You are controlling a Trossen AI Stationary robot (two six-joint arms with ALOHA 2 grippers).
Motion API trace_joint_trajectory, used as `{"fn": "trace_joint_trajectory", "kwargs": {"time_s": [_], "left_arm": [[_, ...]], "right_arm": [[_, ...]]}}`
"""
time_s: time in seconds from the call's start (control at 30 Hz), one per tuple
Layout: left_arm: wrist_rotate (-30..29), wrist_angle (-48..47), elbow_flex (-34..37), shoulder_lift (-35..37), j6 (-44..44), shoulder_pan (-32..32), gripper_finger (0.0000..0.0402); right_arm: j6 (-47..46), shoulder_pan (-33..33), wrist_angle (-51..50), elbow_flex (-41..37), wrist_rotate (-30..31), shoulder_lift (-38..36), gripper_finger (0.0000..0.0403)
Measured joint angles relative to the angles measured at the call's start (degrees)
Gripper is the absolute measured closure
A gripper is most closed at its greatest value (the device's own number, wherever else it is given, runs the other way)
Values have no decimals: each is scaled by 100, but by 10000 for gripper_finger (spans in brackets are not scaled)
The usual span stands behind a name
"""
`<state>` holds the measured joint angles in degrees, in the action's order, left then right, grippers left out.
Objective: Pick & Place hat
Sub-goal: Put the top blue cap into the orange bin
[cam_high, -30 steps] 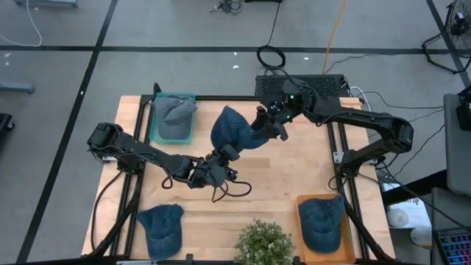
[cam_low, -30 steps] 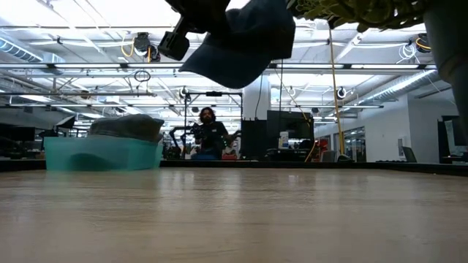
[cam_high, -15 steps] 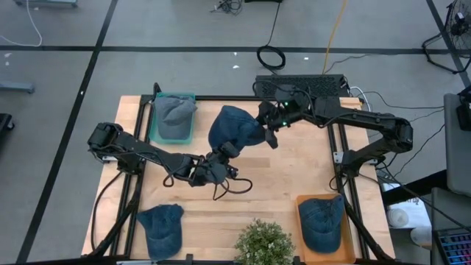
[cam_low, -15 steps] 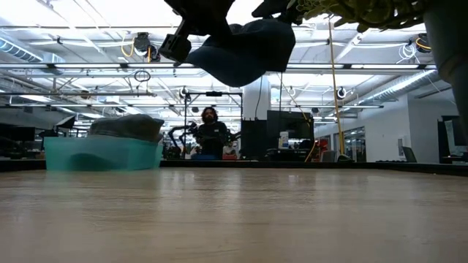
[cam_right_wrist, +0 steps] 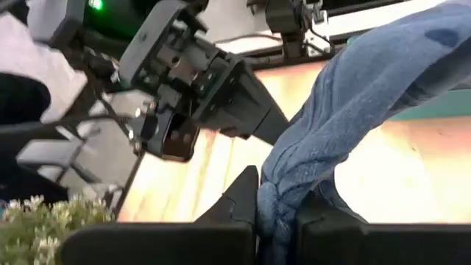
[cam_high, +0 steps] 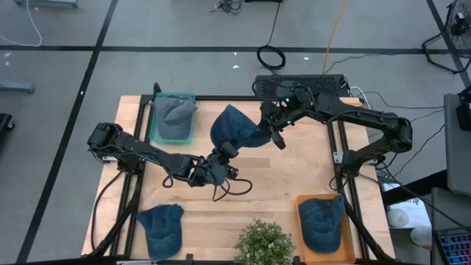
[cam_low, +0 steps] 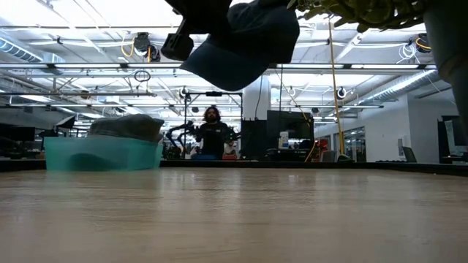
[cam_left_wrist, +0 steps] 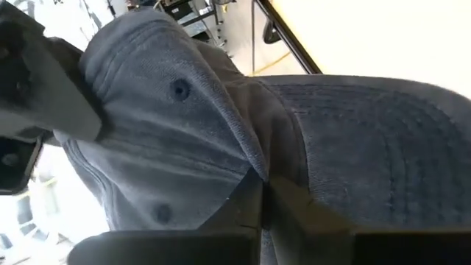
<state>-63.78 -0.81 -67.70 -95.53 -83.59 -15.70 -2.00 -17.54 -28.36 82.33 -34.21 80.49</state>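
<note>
While both claws, left claw and right claw, pinch the hat aloft, its soft cloth sags; stiffer brim edges likely suit gripping.

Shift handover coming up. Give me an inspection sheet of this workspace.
Surface: wooden table, bare at centre.
Job's things: blue hat held in the air by both grippers; grey hat in teal bin; blue hat in orange tray; loose blue hat at the front left.
Clutter: potted plant at the front edge.
Grippers: left gripper and right gripper both shut on the blue hat.
Cables: black cable loop on the left arm; coil on the floor.
Surroundings: person beyond the table.
</note>
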Motion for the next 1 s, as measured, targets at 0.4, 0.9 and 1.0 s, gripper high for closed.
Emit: {"fn": "trace_joint_trajectory", "kwargs": {"time_s": [0.4, 0.9, 1.0], "left_arm": [[555, 237, -6, 14, 2884, 77, 321], [3904, -2377, -15, 1491, 7052, 1272, 203], [4552, -2756, -17, 1812, 7181, 1623, 208]], "right_arm": [[820, 124, -1239, 504, 1121, -29, 399], [879, 163, -2428, 1488, 2214, -11, 401], [984, 270, -3029, 1879, 2209, -19, 402]]}}
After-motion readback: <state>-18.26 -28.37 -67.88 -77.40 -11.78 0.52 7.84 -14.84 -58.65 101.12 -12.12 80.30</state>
